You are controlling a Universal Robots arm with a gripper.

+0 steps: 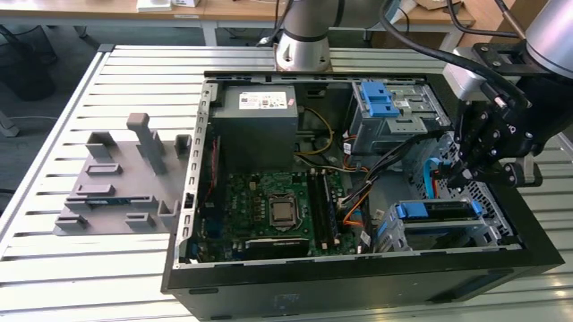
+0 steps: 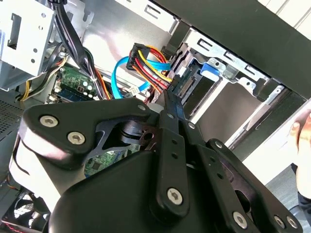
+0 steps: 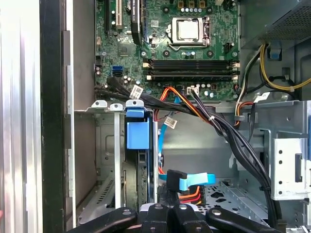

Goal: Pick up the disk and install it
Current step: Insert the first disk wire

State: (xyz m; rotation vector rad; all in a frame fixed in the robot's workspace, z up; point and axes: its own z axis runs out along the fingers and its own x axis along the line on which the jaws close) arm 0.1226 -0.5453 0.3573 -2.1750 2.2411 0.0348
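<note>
So the black gripper [image 1: 473, 176] hangs mid-right of the exterior view, just above the silver blue-framed disk [image 1: 436, 210] in its bay; the claw's shut.

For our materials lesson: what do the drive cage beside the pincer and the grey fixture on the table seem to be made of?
Drive cage: looks like bare sheet metal, dull silver with punched holes and folded edges. Grey fixture: probably matte plastic, perhaps printed, given its uniform grey blocky shapes; not certain.

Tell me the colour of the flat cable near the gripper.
Light blue cable, clearest in the first wrist view.
</note>
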